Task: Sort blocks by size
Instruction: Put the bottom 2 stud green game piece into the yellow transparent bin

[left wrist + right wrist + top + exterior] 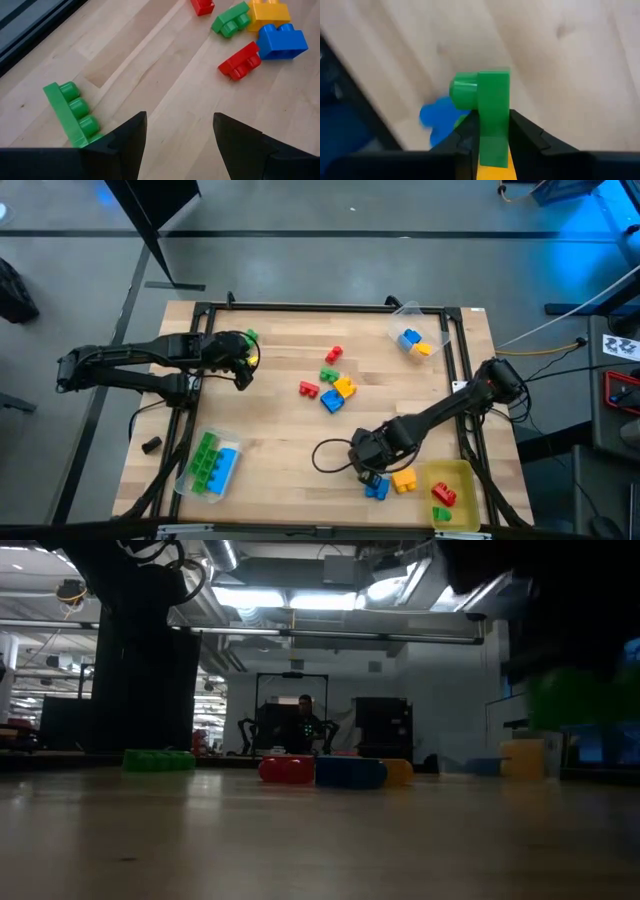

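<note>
My left fingers (pixel 127 145) cover the near end of the long green block (pixel 70 115), so can't count its studs. Behind the green block (pixel 492 115) pinched in my right fingers (pixel 525 135), a blue block (pixel 437 117) is just blur. A yellow bit under it runs off-frame.

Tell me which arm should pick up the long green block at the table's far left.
Left. The left gripper is open and hovers right beside the long green block, at the table's far-left side. The right gripper is at the near-right, already shut on a small green block.
</note>
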You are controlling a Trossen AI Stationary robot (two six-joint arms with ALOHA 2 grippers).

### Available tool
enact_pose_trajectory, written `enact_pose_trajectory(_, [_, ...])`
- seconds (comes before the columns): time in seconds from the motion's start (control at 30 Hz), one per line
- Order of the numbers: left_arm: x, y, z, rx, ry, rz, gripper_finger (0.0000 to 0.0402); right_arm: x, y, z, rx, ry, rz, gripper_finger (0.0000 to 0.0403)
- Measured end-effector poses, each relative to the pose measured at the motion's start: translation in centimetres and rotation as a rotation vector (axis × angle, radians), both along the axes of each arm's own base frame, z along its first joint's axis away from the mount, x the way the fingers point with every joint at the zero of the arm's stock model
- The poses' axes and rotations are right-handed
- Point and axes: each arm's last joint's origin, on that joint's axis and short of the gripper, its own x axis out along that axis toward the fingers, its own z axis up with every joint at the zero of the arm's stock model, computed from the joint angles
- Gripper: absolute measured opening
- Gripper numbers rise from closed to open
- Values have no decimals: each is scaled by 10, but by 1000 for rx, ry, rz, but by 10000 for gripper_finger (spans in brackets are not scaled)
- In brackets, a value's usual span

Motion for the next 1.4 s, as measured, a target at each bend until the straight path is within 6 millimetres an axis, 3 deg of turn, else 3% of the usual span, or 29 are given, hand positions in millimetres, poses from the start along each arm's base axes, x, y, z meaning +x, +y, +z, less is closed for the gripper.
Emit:
enact_pose_trajectory(0.23, [0,0,0,-2,-2,4,214,-23,9,45,-52,190,49,80])
enact_pose_trajectory(0.37, [0,0,0,-9,-6,13,214,-47,19,54,-140,327,25,80])
enact_pose_trajectory(0.63, [0,0,0,-14,-10,20,214,-95,58,43,-232,435,17,83])
enact_pose_trajectory(0.83, [1,0,1,-12,-20,20,214,-119,74,37,-287,453,8,85])
enact_pose_trajectory(1.23, [21,-3,14,75,-200,-80,214,-128,84,34,-231,476,53,87])
enact_pose_trajectory(1.4, [34,-8,9,113,-181,-160,214,-127,86,34,-217,465,54,129])
